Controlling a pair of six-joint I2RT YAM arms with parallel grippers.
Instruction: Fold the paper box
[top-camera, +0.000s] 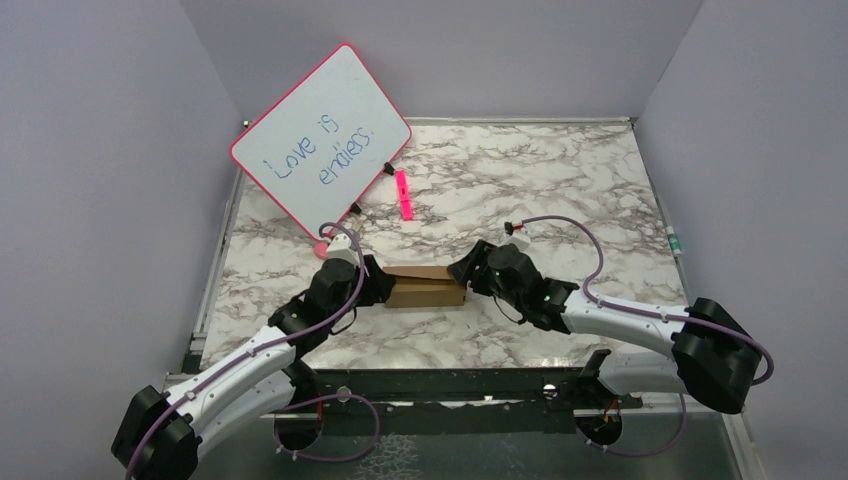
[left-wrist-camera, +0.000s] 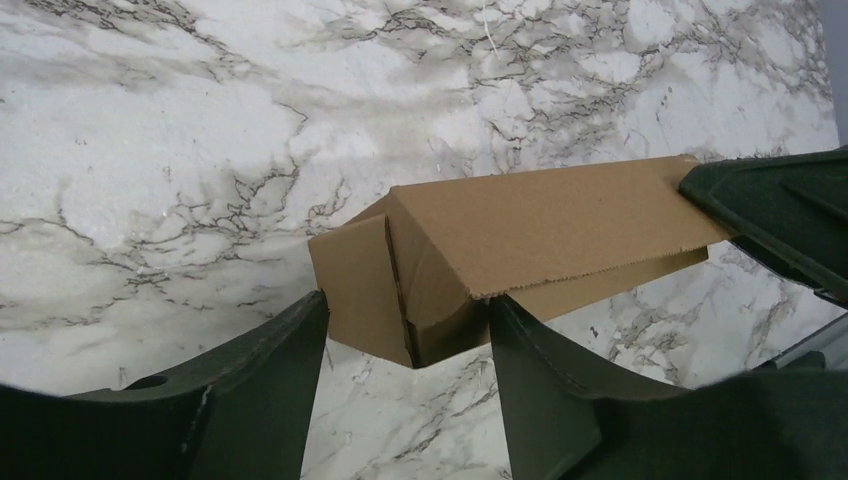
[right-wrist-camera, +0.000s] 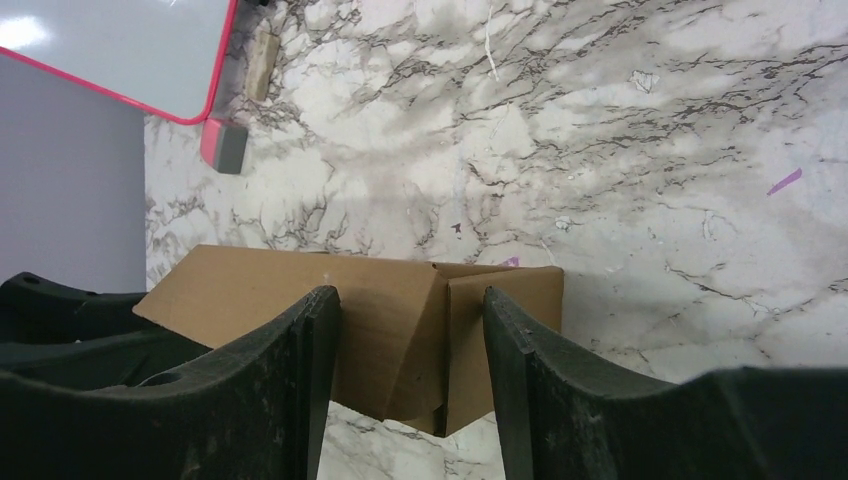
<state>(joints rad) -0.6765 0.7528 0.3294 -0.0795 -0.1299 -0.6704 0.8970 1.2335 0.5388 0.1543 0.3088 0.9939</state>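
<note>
The paper box (top-camera: 425, 286) is a brown cardboard box, folded up into a small oblong, lying on the marble table (top-camera: 560, 180) between my two arms. My left gripper (top-camera: 378, 285) is at its left end. In the left wrist view the gripper (left-wrist-camera: 407, 300) is open, and the box's (left-wrist-camera: 520, 225) near corner sits between the fingertips (left-wrist-camera: 300, 340). My right gripper (top-camera: 465, 272) is at the box's right end. In the right wrist view this gripper (right-wrist-camera: 410, 295) is part shut, and its fingers (right-wrist-camera: 530, 350) straddle the box's (right-wrist-camera: 400, 300) end corner.
A pink-framed whiteboard (top-camera: 320, 140) with blue writing leans at the back left, and its foot (right-wrist-camera: 225, 145) shows in the right wrist view. A pink marker (top-camera: 404, 195) lies on the table behind the box. Grey walls close in the left, right and back.
</note>
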